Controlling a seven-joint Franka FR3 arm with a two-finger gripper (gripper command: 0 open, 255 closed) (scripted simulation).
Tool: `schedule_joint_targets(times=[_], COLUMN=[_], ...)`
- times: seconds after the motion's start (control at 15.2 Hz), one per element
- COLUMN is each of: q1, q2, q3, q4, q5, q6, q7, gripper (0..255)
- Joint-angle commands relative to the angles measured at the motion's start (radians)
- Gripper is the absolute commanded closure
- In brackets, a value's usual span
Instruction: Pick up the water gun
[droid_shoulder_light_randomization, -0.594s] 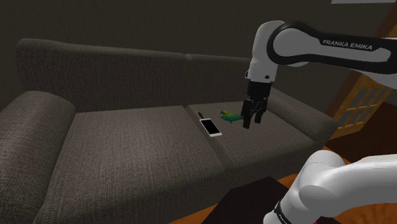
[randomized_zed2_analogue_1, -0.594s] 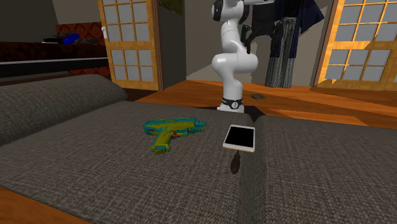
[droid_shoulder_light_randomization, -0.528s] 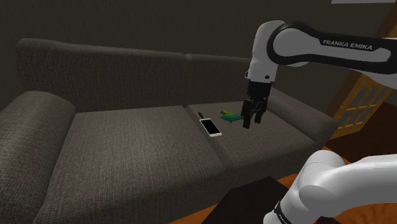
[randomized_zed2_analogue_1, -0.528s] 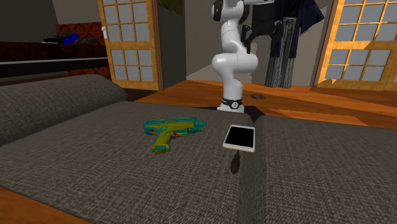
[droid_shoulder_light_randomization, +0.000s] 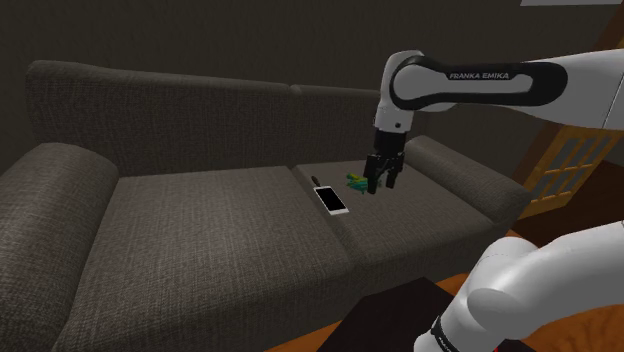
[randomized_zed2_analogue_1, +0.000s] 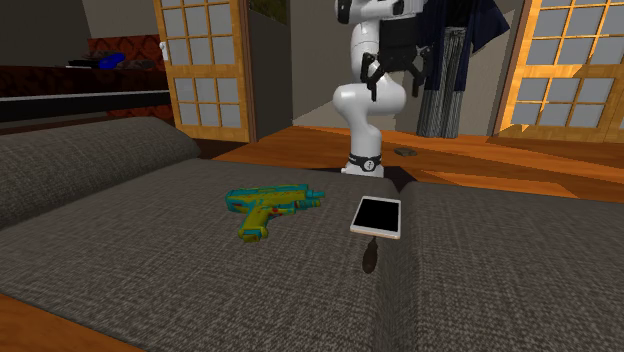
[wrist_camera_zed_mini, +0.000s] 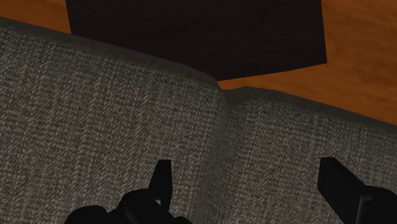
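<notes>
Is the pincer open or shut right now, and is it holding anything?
Open, holding nothing. The pincer shows its two fingers wide apart over the sofa; the water gun lies on its seat.

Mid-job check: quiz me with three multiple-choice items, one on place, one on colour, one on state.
1. The water gun lies: A in the gripper; B on the sofa seat beside the phone; C on top of the phone.
2. Its colours: A red; B white; C teal and yellow-green.
3. The gripper is: A open, empty; B shut on the water gun; C shut on the phone.
Answers: B, it rests on the sofa seat; C, the second exterior view shows it; A, its jaws stand apart in the wrist view.
</notes>
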Motion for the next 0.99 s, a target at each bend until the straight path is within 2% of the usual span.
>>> schedule_joint_targets(times=[0.0,0.46,0.92], q1=[-0.014,-0.052,-0.091], q2=[0.061,0.287,0.526], q3=[-0.023,-0.096,-0.159], q4=[0.024,0.139,0.306], q5=[-0.016,-0.042,-0.026], q6=[0.039,0.156,0.231], q7=[-0.019,-0.080,-0.143], gripper=[0,0,0])
